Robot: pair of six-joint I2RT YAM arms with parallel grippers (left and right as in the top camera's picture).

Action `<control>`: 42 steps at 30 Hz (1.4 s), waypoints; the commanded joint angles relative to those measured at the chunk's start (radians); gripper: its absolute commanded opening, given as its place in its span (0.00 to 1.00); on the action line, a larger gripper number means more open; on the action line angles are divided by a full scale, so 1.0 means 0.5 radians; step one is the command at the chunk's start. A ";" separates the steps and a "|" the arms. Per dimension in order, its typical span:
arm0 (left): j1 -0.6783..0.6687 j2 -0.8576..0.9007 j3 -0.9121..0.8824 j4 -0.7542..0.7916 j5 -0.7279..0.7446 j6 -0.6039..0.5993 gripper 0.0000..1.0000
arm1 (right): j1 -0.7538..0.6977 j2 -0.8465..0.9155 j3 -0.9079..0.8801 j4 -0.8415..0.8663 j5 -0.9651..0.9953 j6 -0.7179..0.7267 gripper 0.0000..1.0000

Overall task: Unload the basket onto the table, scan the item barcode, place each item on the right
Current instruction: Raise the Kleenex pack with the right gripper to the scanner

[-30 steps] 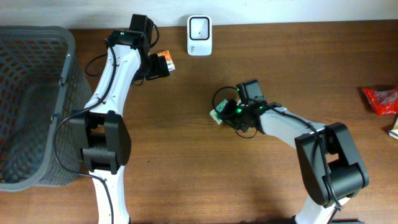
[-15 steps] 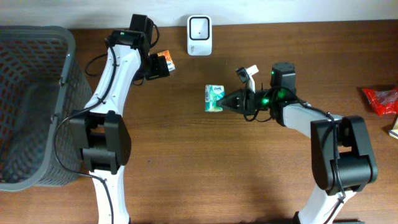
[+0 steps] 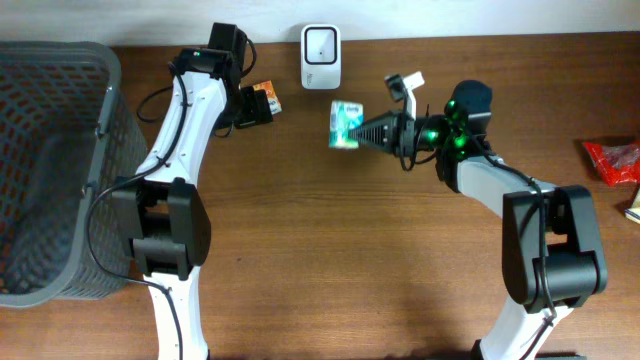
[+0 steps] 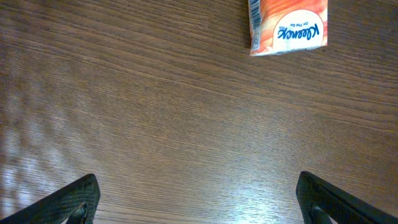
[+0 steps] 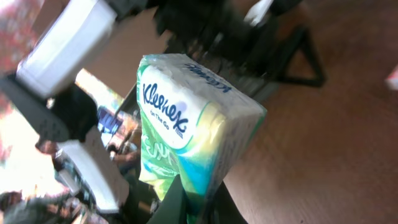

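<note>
A green Kleenex tissue pack (image 3: 346,124) hangs above the table, just below and right of the white scanner (image 3: 320,43) at the back edge. My right gripper (image 3: 364,132) is shut on the pack's right end. The right wrist view shows the pack (image 5: 186,124) upright, pinched at its lower edge by the gripper (image 5: 196,204). My left gripper (image 3: 252,108) stands open over bare wood, with an orange Kleenex pack (image 3: 268,98) lying just beyond it. In the left wrist view that orange pack (image 4: 287,28) lies at the top right, apart from the wide gripper (image 4: 199,198).
A dark mesh basket (image 3: 108,70) fills the left side of the table. A red packet (image 3: 612,160) lies at the far right edge.
My right gripper closed on the green pack, lifted it off the table and carried it back toward the scanner. The left arm has not moved.
</note>
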 commanded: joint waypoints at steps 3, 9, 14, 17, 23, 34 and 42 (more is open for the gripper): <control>-0.001 -0.016 0.003 -0.002 -0.021 0.010 0.99 | -0.033 -0.008 0.251 -0.493 0.983 0.024 0.04; 0.000 -0.016 0.003 -0.002 -0.022 0.010 0.99 | 0.098 -0.008 1.047 -2.640 2.586 -1.092 0.04; 0.000 -0.016 0.003 -0.003 -0.022 0.010 0.99 | 0.394 0.066 1.450 -2.515 3.243 -1.664 0.04; 0.000 -0.016 0.003 -0.002 -0.022 0.010 0.99 | 0.511 0.282 1.449 -2.114 3.243 -2.079 0.04; -0.001 -0.015 0.003 -0.002 -0.022 0.010 0.99 | 0.608 0.610 1.449 -1.588 3.223 -3.091 0.04; 0.000 -0.016 0.003 -0.002 -0.022 0.010 0.99 | 0.603 0.871 1.449 -1.243 3.124 -3.210 0.04; 0.000 -0.016 0.003 -0.002 -0.022 0.010 0.99 | 0.551 0.879 1.450 -1.233 3.326 -4.028 0.04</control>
